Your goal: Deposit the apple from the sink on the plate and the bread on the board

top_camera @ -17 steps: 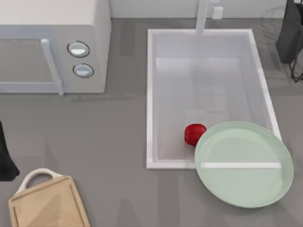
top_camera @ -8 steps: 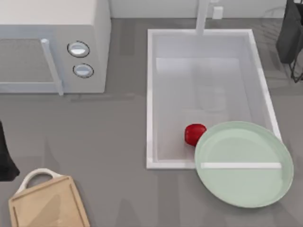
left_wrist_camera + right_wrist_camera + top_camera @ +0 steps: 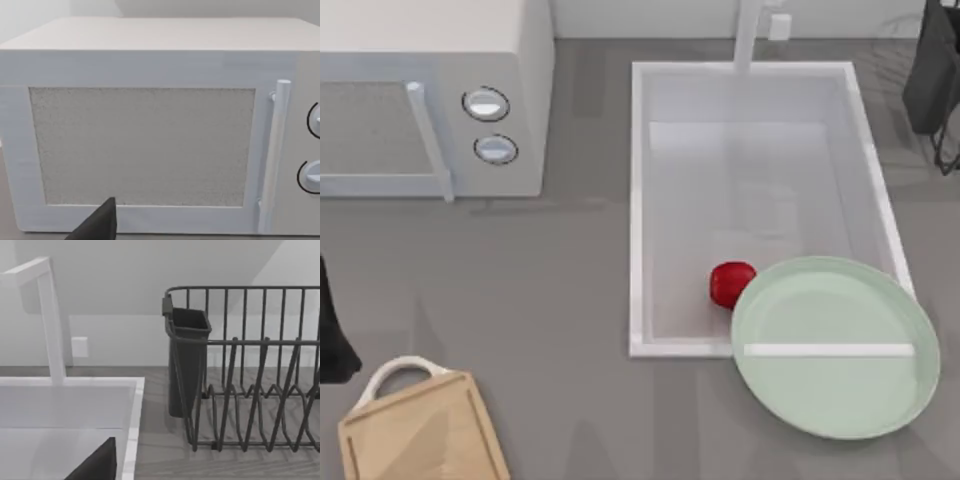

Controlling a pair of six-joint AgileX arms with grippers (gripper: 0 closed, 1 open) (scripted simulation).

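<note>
The red apple (image 3: 730, 284) lies in the white sink (image 3: 638, 200), near its front wall, right against the rim of the mint-green plate (image 3: 835, 390). The plate rests over the sink's front right corner and on the counter. At the front left lies the tan board (image 3: 420, 435) with its white loop handle, partly cut off by the view's edge. The bread is out of view. My left arm (image 3: 332, 335) is parked at the left edge, its gripper (image 3: 97, 227) facing the microwave. My right arm (image 3: 932, 75) is parked out of the top view.
A white microwave (image 3: 430, 95) with its door shut stands at the back left. The faucet (image 3: 748, 35) rises behind the sink. A dark wire dish rack (image 3: 250, 390) with a dark cup (image 3: 187, 360) stands at the back right. Grey counter lies between microwave, board and sink.
</note>
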